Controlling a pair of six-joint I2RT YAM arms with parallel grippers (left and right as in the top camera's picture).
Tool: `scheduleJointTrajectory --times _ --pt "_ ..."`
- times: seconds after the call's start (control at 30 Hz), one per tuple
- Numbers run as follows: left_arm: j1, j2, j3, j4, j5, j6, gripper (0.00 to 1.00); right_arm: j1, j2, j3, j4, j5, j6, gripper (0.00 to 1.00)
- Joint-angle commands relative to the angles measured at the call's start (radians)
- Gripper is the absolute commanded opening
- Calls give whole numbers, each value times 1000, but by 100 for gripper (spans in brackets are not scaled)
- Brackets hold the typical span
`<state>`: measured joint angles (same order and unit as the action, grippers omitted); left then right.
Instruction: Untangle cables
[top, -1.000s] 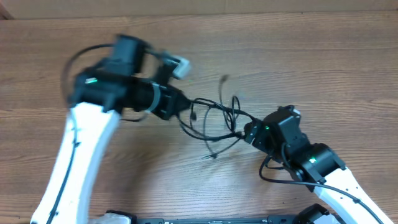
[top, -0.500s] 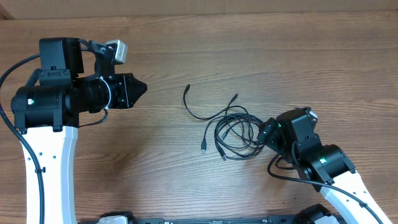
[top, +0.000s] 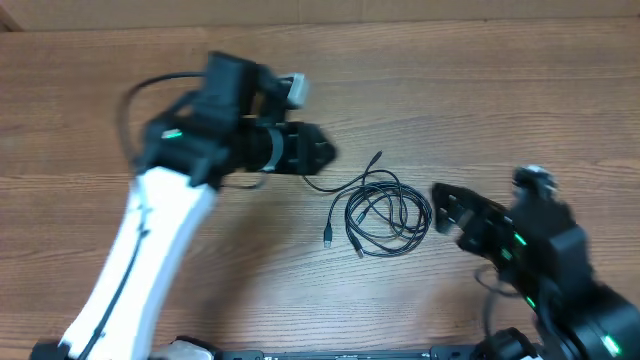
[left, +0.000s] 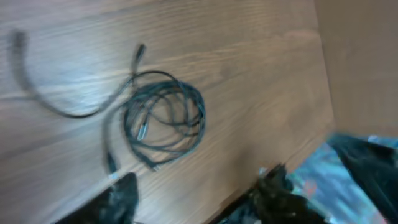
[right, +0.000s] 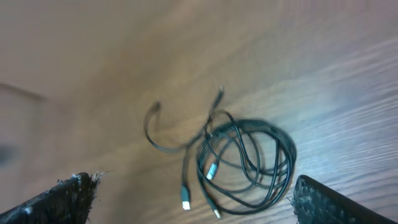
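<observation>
The cables (top: 385, 212) lie on the wooden counter (top: 520, 90) as one loose coil of thin black cord, between the two grippers. From the coil a single cord curves up and to the left, toward the left gripper (top: 322, 153), which hangs just beside that cord's far end. The overhead view is blurred there and cannot tell whether they touch. The right gripper (top: 441, 208) sits near the coil's right edge, apart from it

The left wrist view gives what the overhead one does not. The left gripper's fingers (left: 121, 199) stand spread at the bottom of the picture with only bare wood between them. The coil and the curved cord lie ahead of them, so nothing is pinched. This view also shows the counter's far edge on the right, a plain brown surface beyond it, and a blurred blue patch (left: 323, 168) low on the right

In the right wrist view the right gripper's fingers (right: 68, 196) sit in the two lower corners, spread wide with nothing between them. The coil lies on the wood ahead of them. The silver plug ends (right: 185, 204) show most plainly here, two of them pointing down out of the coil's left side
</observation>
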<state>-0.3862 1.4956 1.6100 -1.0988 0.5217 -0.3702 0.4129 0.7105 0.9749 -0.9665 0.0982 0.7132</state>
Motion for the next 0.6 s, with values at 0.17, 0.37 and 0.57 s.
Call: scheduleJointTrajectory --times 0.17,0.37,0.57 --pt "-265 336 -20 274 -87 -268 58 -2 -195 31 -181 156 -7 100" --pt "-350 563 -20 397 -84 -353 51 -2 -199 31 -226 156 -7 100" --pt "-370 700 -20 447 -58 -405 10 -2 -199 31 -226 155 -8 100"
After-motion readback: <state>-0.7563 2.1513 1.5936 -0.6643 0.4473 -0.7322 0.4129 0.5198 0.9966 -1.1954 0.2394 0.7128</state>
